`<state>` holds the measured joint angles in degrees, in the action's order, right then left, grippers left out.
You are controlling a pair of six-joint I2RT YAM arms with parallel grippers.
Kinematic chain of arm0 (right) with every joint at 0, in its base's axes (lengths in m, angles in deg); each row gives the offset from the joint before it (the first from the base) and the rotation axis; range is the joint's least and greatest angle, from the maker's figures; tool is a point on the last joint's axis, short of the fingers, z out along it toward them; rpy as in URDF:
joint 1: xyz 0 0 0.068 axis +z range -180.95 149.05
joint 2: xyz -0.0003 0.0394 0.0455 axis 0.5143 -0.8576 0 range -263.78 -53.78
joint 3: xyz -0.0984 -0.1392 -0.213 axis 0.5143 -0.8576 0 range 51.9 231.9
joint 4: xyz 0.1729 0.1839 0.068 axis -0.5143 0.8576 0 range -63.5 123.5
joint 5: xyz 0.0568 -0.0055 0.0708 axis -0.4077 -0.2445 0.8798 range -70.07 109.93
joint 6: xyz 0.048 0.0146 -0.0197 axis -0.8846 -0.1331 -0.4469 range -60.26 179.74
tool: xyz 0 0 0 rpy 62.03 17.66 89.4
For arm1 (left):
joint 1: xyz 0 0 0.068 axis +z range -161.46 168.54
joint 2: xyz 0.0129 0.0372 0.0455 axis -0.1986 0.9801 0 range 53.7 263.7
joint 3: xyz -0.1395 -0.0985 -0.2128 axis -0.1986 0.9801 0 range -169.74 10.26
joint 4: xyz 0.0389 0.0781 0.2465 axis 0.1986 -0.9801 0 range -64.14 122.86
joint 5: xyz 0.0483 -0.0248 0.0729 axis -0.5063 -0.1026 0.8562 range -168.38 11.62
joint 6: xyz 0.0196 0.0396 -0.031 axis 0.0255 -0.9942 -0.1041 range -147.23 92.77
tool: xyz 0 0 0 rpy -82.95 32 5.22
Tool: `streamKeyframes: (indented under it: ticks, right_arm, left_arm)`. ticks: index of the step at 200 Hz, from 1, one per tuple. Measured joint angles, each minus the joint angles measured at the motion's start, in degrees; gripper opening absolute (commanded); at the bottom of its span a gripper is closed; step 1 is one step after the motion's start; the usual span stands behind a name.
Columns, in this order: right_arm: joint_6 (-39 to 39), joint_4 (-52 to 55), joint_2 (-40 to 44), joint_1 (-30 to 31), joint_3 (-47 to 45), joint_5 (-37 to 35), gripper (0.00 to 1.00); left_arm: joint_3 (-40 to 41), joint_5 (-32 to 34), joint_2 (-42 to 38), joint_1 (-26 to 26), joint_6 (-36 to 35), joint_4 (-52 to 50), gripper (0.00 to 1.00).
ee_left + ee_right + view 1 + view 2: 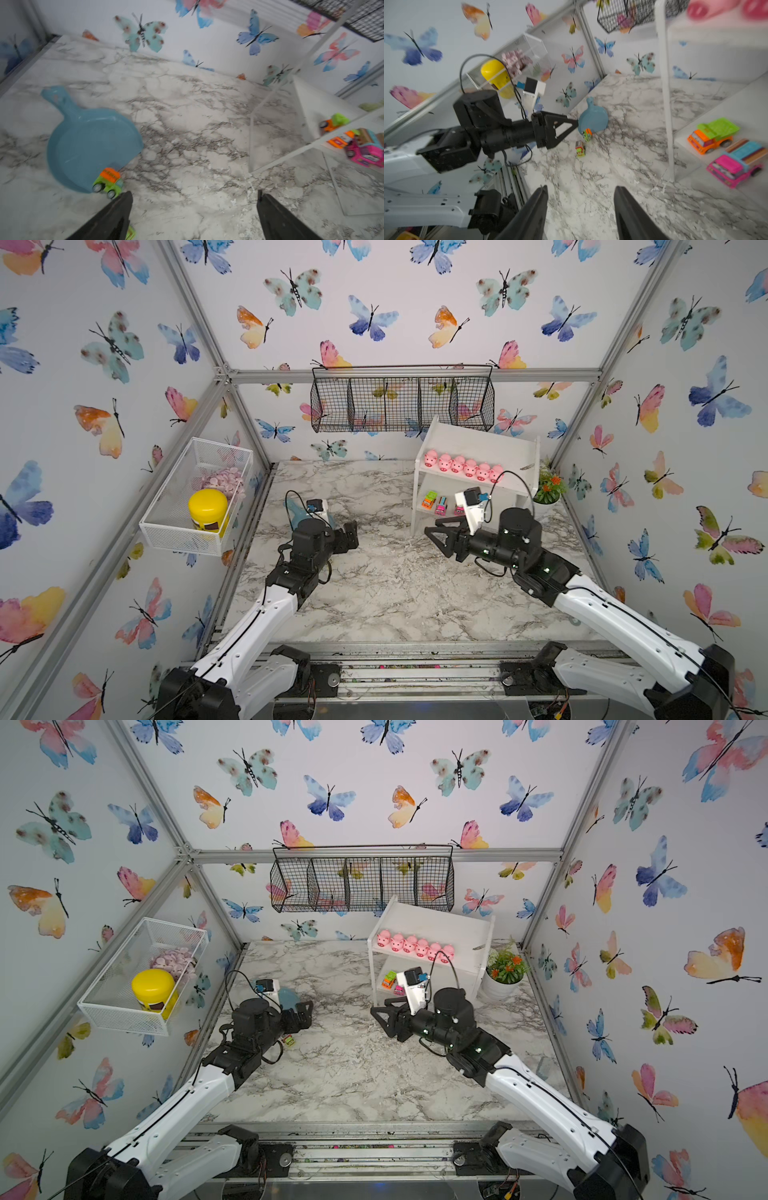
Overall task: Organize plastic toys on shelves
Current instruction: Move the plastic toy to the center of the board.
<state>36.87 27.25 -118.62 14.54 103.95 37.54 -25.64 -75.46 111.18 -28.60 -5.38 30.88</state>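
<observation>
Marble tabletop (395, 593) bears a white two-tier wooden shelf (490, 445); six glossy pink pigs (457, 464) line its upper board, snouts facing the arms. Left gripper (193, 195) and right gripper (581, 189) both gape, empty.

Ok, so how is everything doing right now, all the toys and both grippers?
Pigs: in a row on the shelf's top board.
Orange truck: upright on the lower board.
Pink truck: upright beside it.
Green truck: at the blue dish's rim.
Other green truck: loose on the table.
Left gripper: open, empty.
Right gripper: open, empty.

White arm links (270, 614) w/ blk joints (536, 572), blk cables (512, 472).
</observation>
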Motion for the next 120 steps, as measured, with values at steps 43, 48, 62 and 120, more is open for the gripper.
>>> streamKeyframes:
  ticks: [43, 48, 62, 120]
  right_arm:
    - [2.5, 5.2, -14.8, 8.2, 4.9, -3.8, 0.57]
    - [2.6, 5.2, -15.8, 8.3, 5.0, -3.9, 0.57]
    - [2.6, 5.1, -18.2, 8.4, 5.0, -4.3, 0.57]
    - [3.0, 4.3, -21.7, 8.3, 5.1, -3.9, 0.57]
  left_arm:
    - [2.3, -2.5, 2.7, 8.2, 3.7, -7.0, 0.91]
    - [2.3, -2.5, 3.5, 9.2, 4.2, -7.4, 0.9]
    - [2.6, -2.1, 5.7, 11.2, 5.8, -8.2, 0.85]
    - [-3.8, -0.8, 21.8, 11.9, 13.0, -10.8, 0.68]
